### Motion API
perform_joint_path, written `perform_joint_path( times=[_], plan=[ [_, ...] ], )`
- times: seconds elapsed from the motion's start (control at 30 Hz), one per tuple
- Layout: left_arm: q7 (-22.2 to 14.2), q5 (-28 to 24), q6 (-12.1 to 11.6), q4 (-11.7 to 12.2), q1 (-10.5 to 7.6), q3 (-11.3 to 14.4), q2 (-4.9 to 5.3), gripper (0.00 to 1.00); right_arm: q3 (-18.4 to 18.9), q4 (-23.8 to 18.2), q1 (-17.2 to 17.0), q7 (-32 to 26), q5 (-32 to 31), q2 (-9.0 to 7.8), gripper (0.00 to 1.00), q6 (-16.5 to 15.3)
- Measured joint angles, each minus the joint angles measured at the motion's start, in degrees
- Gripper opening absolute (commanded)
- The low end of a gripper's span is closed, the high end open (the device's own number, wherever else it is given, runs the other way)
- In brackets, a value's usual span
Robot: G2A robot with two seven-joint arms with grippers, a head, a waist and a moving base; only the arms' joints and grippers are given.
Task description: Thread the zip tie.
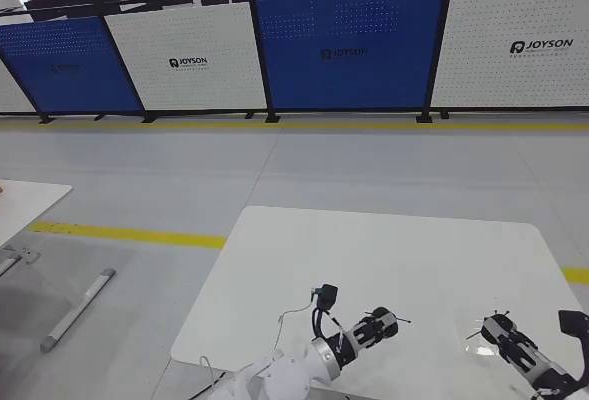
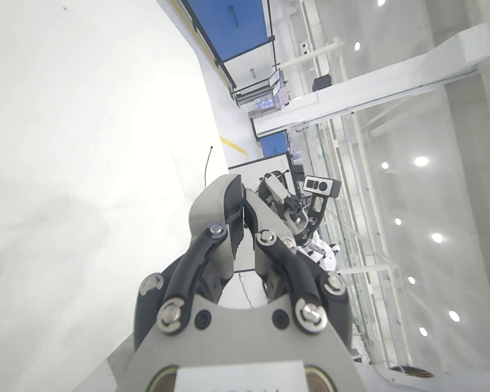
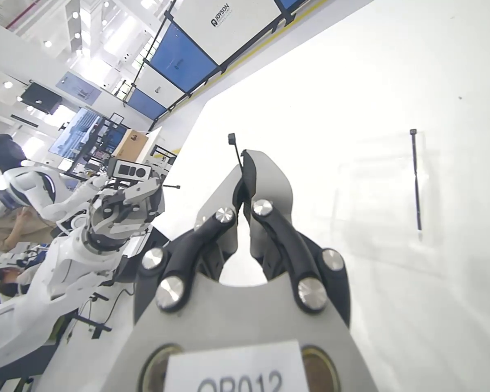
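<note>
In the left wrist view my left gripper [image 2: 241, 186] is shut on a thin black zip tie [image 2: 208, 165] whose free end sticks out past the fingertips over the white table [image 2: 85, 83]. My right gripper [image 3: 241, 165] is shut on a second black zip tie [image 3: 233, 144], its square head just beyond the fingertips. From above, the left gripper [image 1: 387, 321] sits near the table's front edge at the middle. The right gripper [image 1: 491, 326] is at the front right, and the two are well apart. A third zip tie [image 3: 415, 181] lies flat on the table beside the right gripper.
The third zip tie rests on or in a clear plastic sleeve [image 3: 388, 206], also seen as a faint clear sheet [image 1: 477, 342] by the right gripper. The white table [image 1: 374, 250] stretches bare toward its far edge. Another white table [image 1: 4, 215] stands at the left.
</note>
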State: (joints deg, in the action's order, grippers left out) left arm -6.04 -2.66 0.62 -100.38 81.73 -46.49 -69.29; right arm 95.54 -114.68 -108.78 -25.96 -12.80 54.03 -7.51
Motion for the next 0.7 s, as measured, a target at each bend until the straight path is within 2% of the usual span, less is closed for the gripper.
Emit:
perform_joint_path(
  times=[0.07, 0.2, 0.43, 0.53, 0.63, 0.7],
  plan=[
    [-0.03, 0.59, 1.06, 1.1, -1.19, 1.44, -0.46, 0.0, 0.0, 0.0, 0.0, 0.0, 0.0, 0.0, 0.0, 0.0],
    [2.5, 1.27, 2.38, 3.7, -3.53, 4.04, -1.63, 0.0, 0.0, 0.0, 0.0, 0.0, 0.0, 0.0, 0.0, 0.0],
    [2.79, 1.18, 2.42, 3.87, -3.65, 4.2, -1.71, 0.0, 0.12, -0.22, 0.11, 0.81, 0.0, 0.1, 0.0, -0.6],
    [2.79, 1.18, 2.42, 3.87, -3.65, 4.2, -1.71, 0.0, 0.12, -1.03, -1.33, 8.45, -0.02, 0.69, 0.0, -4.72],
    [2.79, 1.18, 2.42, 3.87, -3.65, 4.2, -1.71, 0.0, -0.27, -0.86, -3.62, 15.41, 2.35, 1.28, 0.0, -10.92],
    [2.8, 1.18, 2.42, 3.87, -3.65, 4.2, -1.71, 0.0, -0.97, -1.03, -4.21, 17.11, 2.72, 1.5, 0.0, -12.15]
  ],
)
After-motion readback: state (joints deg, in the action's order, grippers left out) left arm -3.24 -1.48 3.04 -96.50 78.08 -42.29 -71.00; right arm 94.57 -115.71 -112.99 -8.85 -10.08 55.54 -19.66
